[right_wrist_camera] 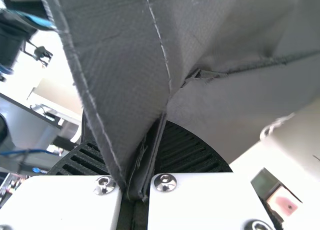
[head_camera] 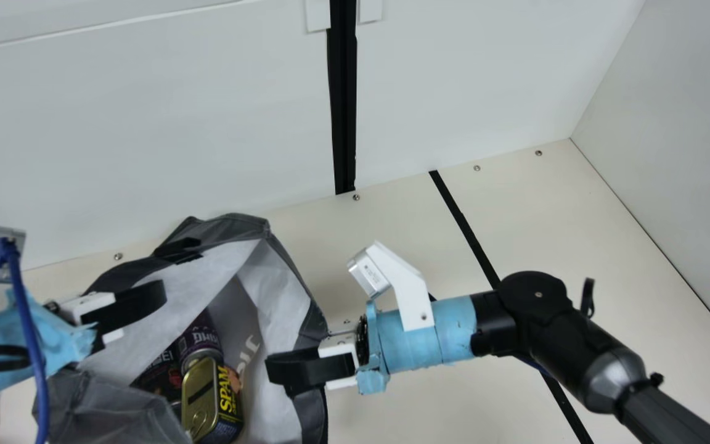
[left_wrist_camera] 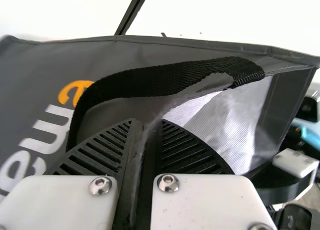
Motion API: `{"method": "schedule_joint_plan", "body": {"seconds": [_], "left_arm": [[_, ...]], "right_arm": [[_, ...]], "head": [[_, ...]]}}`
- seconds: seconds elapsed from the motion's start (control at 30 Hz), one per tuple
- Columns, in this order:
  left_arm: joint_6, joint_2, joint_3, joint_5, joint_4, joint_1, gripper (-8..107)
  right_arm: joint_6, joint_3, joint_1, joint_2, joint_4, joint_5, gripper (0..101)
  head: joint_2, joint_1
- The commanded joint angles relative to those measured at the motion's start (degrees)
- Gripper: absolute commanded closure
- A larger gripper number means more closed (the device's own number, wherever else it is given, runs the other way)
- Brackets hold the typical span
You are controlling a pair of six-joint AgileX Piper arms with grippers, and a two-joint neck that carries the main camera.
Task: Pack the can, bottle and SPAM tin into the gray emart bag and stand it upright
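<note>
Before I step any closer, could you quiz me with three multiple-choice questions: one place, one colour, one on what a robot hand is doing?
1. Where is the SPAM tin?
A. On the bare table
B. Behind the gray bag
C. Inside the gray bag

2. What colour is the wrapping on the right arm?
A. Light blue
B. Red
C. Yellow

3. What is the right hand doing?
A. Gripping the SPAM tin
B. Pinching the gray bag's edge
C. Gaping wide with nothing in it

1: C, the tin shows through the open mouth.
2: A, light blue bands circle the arm near the hand.
3: B, gray cloth is caught between its closed fingers.
</note>
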Motion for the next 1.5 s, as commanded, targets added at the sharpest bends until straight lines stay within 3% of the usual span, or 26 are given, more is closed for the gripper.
{"method": "schedule_joint_plan", "body": {"seconds": [0.0,0.33,1.0,1.3,1.47], "left_arm": [[0.97,-0.45,-0.56,1.76,-0.19,0.96,107],[4.42,-1.93,-6.39,9.92,-0.36,5.38,107],[6.18,-4.80,-10.48,9.92,0.76,-1.96,107],[1.99,-5.28,-14.34,9.92,5.66,-8.23,107],[-0.81,-4.98,-14.70,9.92,8.25,-11.92,107]], "right_arm": [[1.59,-0.23,-0.24,-2.05,0.60,-0.14,101],[9.77,-1.88,-2.28,-11.33,2.31,-0.14,101],[25.06,-7.79,-8.81,-26.60,2.66,-0.14,101],[33.50,-12.55,-13.32,-30.67,-0.66,-0.14,101],[37.83,-14.27,-15.41,-31.37,-5.88,-0.14,101]], "head": [[-0.05,-1.30],[-0.05,-1.30],[-0.05,-1.30],[-0.05,-1.30],[-0.05,-1.30]]}}
